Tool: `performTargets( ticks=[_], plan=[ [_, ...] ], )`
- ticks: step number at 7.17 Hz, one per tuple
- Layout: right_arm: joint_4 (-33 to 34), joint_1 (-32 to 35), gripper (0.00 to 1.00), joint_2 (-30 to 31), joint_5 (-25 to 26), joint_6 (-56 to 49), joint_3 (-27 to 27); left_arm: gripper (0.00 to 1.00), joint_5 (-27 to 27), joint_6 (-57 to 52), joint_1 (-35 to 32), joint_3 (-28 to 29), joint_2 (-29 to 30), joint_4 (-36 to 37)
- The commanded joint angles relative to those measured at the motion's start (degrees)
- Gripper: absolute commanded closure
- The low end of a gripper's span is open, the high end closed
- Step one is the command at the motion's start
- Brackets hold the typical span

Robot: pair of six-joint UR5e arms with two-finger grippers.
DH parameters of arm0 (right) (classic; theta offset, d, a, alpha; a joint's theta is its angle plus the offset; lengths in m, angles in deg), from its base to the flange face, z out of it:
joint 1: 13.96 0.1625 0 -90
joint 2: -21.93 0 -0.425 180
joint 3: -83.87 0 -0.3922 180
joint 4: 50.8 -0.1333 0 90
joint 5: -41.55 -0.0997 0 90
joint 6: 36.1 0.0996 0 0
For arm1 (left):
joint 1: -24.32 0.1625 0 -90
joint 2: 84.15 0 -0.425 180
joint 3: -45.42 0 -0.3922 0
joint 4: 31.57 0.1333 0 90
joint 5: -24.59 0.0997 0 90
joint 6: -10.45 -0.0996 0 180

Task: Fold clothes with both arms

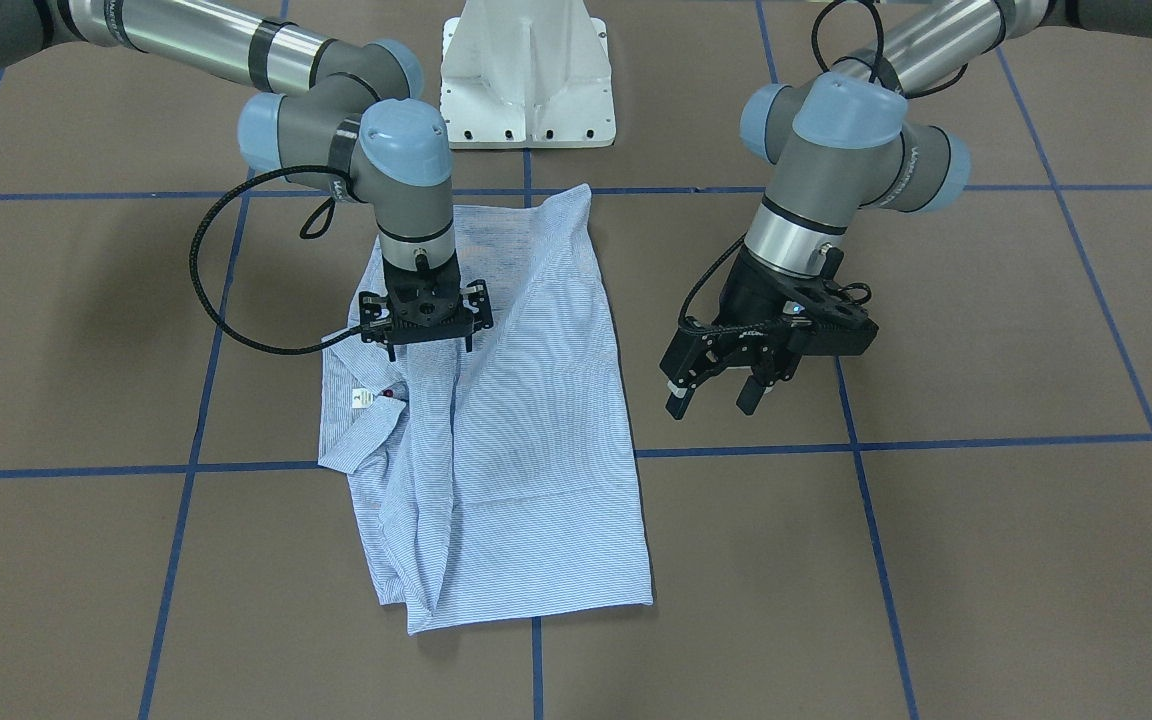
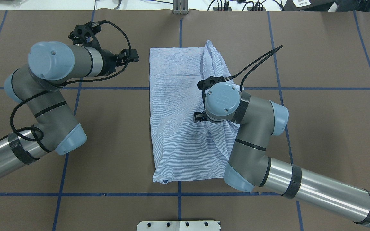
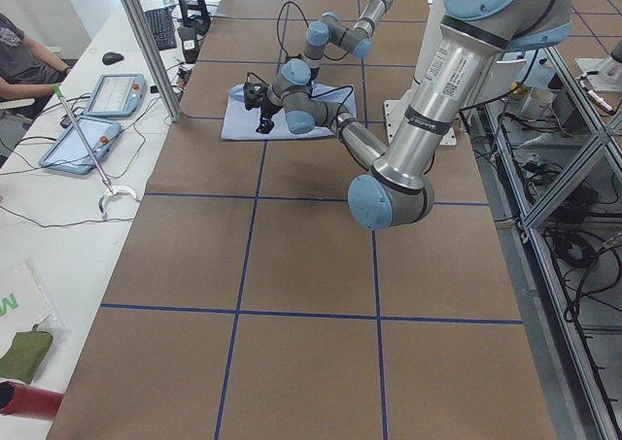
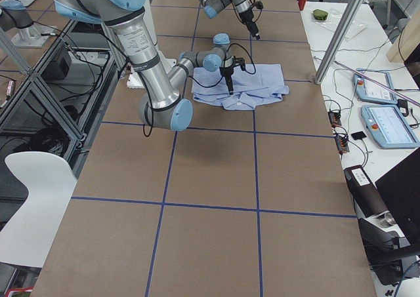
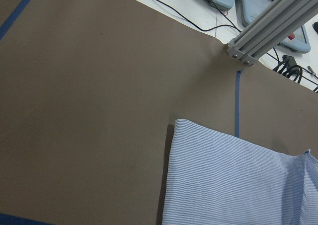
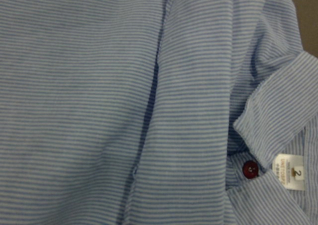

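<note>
Front-facing view: left end effector (image 1: 714,403) is spread wide, with nothing between its fingers (image 1: 678,400). It hangs tilted over bare surface (image 1: 986,560), just off the shirt's (image 1: 536,400) left edge and not touching it. Its wrist camera sees one shirt corner (image 5: 223,180), brown surface, tape lines, an aluminium post and the white bench with tablets.

Right end effector (image 1: 426,335) points straight down over the shirt, close to the collar (image 1: 351,430). It's spread wide, but I can't tell whether it touches cloth. Its wrist camera is filled with striped fabric, with the white label (image 6: 288,168) and a dark red button (image 6: 250,169) at lower right.

Left arm (image 1: 856,150) comes in from its own side with the elbow bent. Right arm (image 1: 356,130) reaches in over the shirt's right half.

The shirt lies mid-surface between the arms, flat, folded into a long rectangle that runs away from the pedestal (image 1: 526,80). The collar sticks out on the robot's right side. A fold seam runs lengthwise beside it.

The surface is brown with a blue tape grid. An aluminium post (image 5: 268,26) stands at the far edge. Left side view shows a seated person (image 3: 19,61) and two tablets (image 3: 117,95) on the white bench alongside.
</note>
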Motion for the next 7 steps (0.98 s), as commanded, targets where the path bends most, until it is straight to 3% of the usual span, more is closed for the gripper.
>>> performTargets(
  ticks=[1,2,4,7],
  plan=[
    [2.8,0.0,0.0,0.3,-0.5,-0.7,0.5,0.0,0.0,0.1,0.2,0.0,0.2,0.0],
    [4.0,0.2,0.0,0.4,-0.5,-1.6,0.8,0.0,0.0,0.3,0.3,0.0,0.4,0.0],
    [8.2,3.6,0.0,4.6,-2.1,-8.3,7.4,0.0,0.0,0.4,0.4,0.0,0.5,0.0],
    [8.2,4.8,0.0,9.9,-2.1,-9.1,8.6,0.0,0.0,0.6,0.4,-0.3,0.7,0.0]
  ],
)
